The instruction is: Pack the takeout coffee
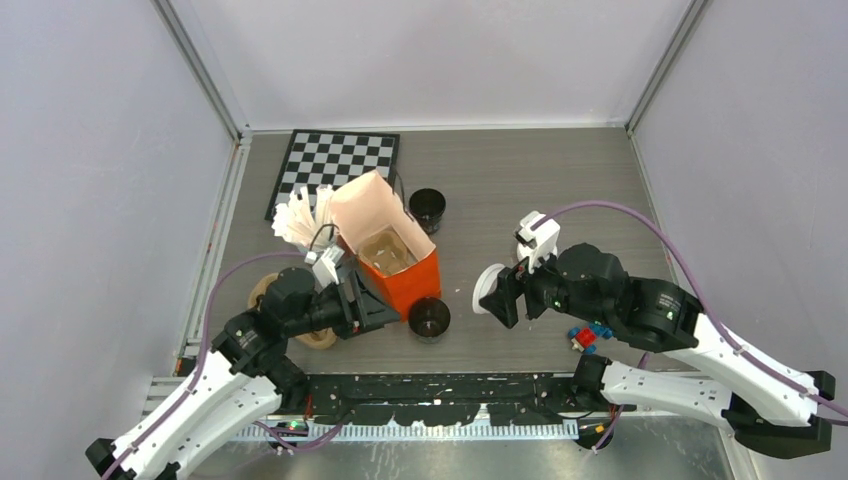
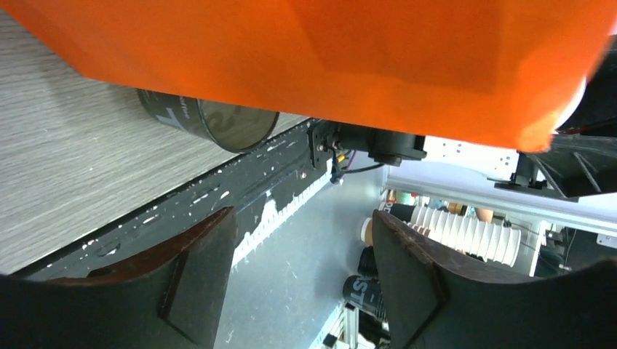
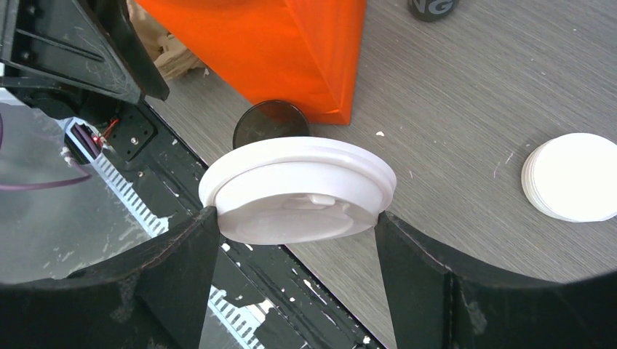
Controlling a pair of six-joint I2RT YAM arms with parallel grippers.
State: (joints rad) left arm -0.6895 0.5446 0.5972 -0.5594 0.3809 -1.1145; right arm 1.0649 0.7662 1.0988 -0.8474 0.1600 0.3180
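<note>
An open black paper cup (image 1: 429, 318) stands at the near corner of the orange bag (image 1: 400, 275); it also shows in the right wrist view (image 3: 271, 123) and the left wrist view (image 2: 211, 120). A second open black cup (image 1: 428, 208) stands behind the bag. My right gripper (image 1: 500, 293) is shut on a white plastic lid (image 3: 298, 189), held above the table to the right of the near cup. My left gripper (image 1: 368, 305) is open and empty, raised beside the bag's left near side (image 2: 302, 269).
A stack of white lids (image 3: 575, 176) lies on the table to the right. A cup of white sticks (image 1: 300, 220) and a checkerboard (image 1: 335, 165) are behind the bag. A tan paper item lies at left, and a small red and blue toy (image 1: 590, 336) at right.
</note>
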